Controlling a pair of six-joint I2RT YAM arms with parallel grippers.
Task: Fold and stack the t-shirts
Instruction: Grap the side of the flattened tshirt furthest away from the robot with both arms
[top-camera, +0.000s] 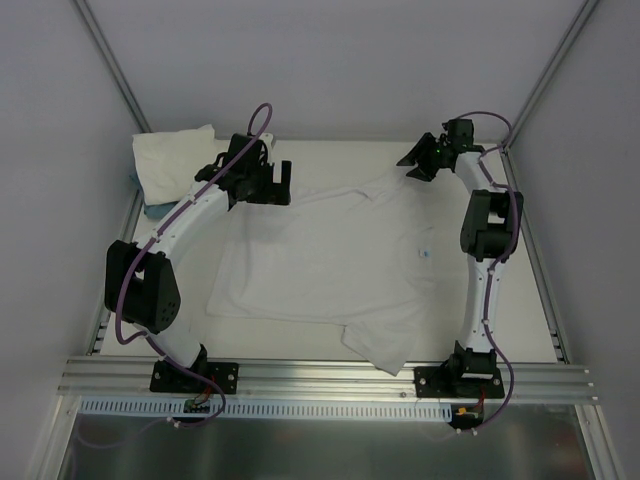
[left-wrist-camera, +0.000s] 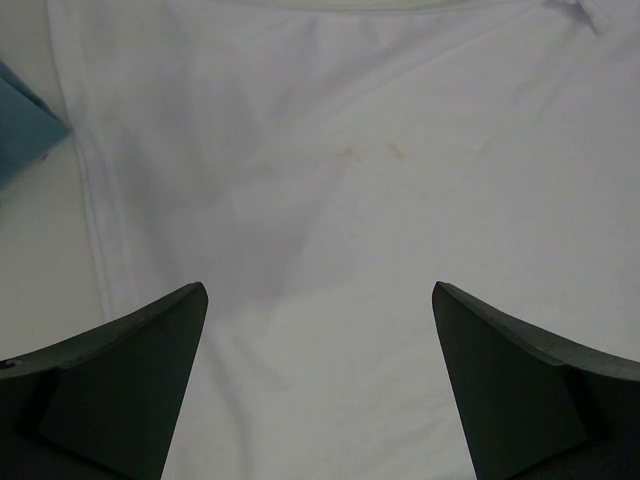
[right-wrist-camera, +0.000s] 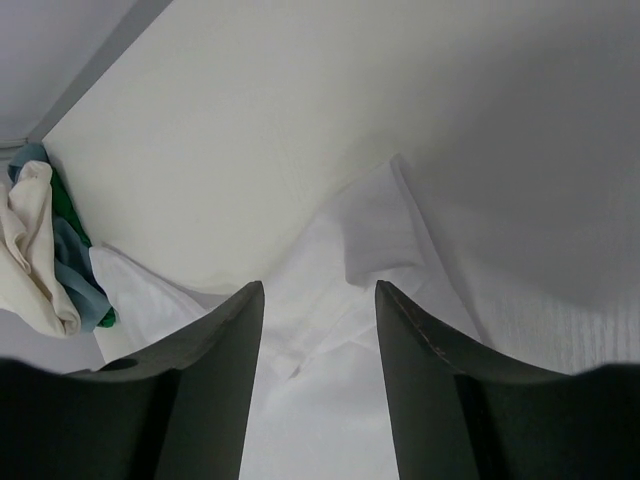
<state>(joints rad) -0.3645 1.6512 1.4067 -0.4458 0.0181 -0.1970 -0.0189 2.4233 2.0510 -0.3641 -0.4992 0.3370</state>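
T-shirt (top-camera: 320, 260) lies spread flat mid-worktop, one sleeve reaching the near edge. Above its far-left part hangs the left gripper (top-camera: 272, 188), fingers wide apart, holding nothing. Towards the far-right corner, the right gripper (top-camera: 415, 160) hovers near the shirt's far edge, fingers apart, empty. A folded white stack (top-camera: 172, 160) sits in the far-left corner, on a teal item (top-camera: 155, 211).

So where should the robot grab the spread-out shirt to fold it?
Probably the far sleeve: the t-shirt lies flat, so mid-cloth gives nothing to pinch, but that sleeve puckers up just ahead of the right fingers. Come down from above and nip the raised fold.
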